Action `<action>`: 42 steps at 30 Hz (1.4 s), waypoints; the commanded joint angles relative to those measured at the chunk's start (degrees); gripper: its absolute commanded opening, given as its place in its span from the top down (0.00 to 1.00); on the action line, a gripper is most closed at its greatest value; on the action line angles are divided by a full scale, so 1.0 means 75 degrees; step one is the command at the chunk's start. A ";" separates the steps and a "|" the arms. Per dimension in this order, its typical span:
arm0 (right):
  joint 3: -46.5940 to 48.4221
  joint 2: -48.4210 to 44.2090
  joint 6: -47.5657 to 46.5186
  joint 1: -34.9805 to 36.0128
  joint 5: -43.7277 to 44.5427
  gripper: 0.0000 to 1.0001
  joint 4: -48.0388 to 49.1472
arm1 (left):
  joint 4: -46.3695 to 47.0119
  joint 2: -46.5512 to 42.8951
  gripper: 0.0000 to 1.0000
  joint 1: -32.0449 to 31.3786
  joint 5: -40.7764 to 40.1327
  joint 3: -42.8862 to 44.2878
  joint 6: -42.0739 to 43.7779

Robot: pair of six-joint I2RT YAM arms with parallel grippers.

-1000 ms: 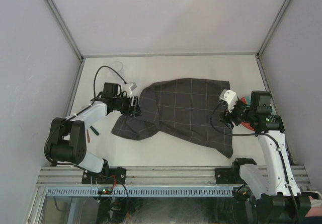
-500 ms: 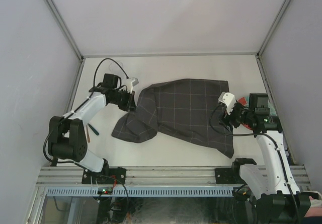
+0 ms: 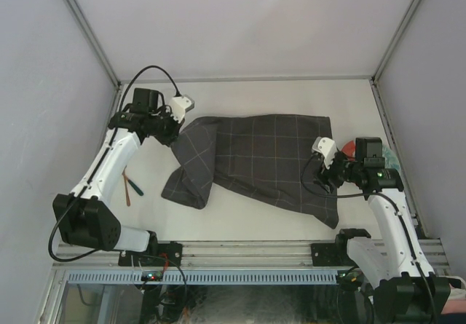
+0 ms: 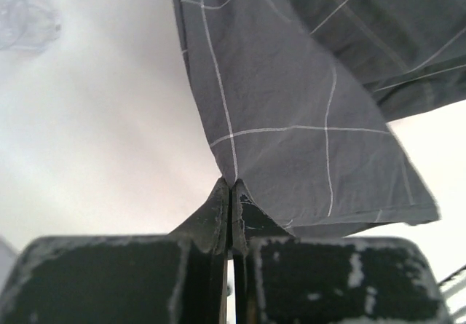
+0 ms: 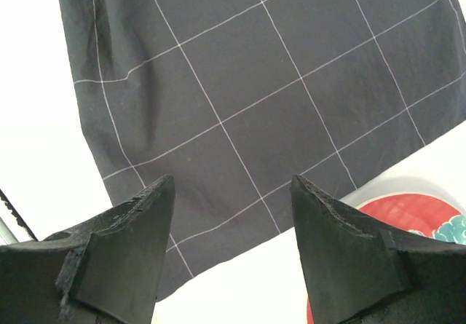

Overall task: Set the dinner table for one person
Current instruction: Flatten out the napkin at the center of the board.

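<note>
The left jaws are pinched fully together on 1 corner of the dark checked cloth [image 4: 291, 120], held up off the off-white surface [image 3: 291, 98] below them; the rest of the cloth fans out ahead of the tips. The right jaws stand wide apart, gripping nothing, over the cloth's opposite edge, with a red plate [image 5: 408, 211] just beside their right tip, on the same surface.
</note>
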 commanded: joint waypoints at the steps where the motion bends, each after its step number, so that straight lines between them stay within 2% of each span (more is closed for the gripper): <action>1: -0.0015 0.0034 0.0131 0.0105 -0.0216 0.35 0.0446 | 0.0431 0.0082 1.00 -0.0007 -0.1312 0.0258 0.1292; 6: -0.0096 0.0020 0.0230 0.0203 -0.0406 0.35 0.0438 | 0.1375 0.0849 1.00 -0.0011 -0.2005 0.0539 0.1924; 19: -0.0227 0.0186 -0.0128 0.0583 -0.0215 0.33 0.0102 | 0.2529 0.3604 1.00 -0.0018 -0.3827 0.3679 0.3103; 24: -0.0222 0.0235 -0.0069 0.0639 -0.0325 0.33 0.0061 | 0.3114 0.4197 0.98 -0.0067 -0.4325 0.3741 0.3825; 26: -0.0229 0.0241 -0.0056 0.0649 -0.0389 0.32 0.0011 | 0.3601 0.4291 0.94 -0.0083 -0.4464 0.3433 0.4071; 28: -0.0217 0.0241 -0.0067 0.0646 -0.0394 0.32 -0.0027 | 0.3770 0.4404 0.84 -0.0101 -0.4553 0.3229 0.4274; 31: -0.0221 0.0230 -0.0101 0.0663 -0.0382 0.32 -0.0053 | 0.4157 0.4381 0.59 -0.0158 -0.4773 0.2852 0.4313; 33: -0.0222 0.0240 -0.0096 0.0699 -0.0423 0.31 -0.0062 | 0.4538 0.4187 0.48 -0.0175 -0.4784 0.2468 0.4357; 37: -0.0131 0.0328 -0.0098 0.0943 -0.0487 0.29 -0.0064 | 0.4797 0.3701 0.41 -0.0222 -0.4876 0.2119 0.4394; 42: 0.0050 0.0623 -0.0168 0.1449 -0.0376 0.27 0.0016 | 0.4799 0.2781 0.40 -0.0342 -0.5097 0.1631 0.4241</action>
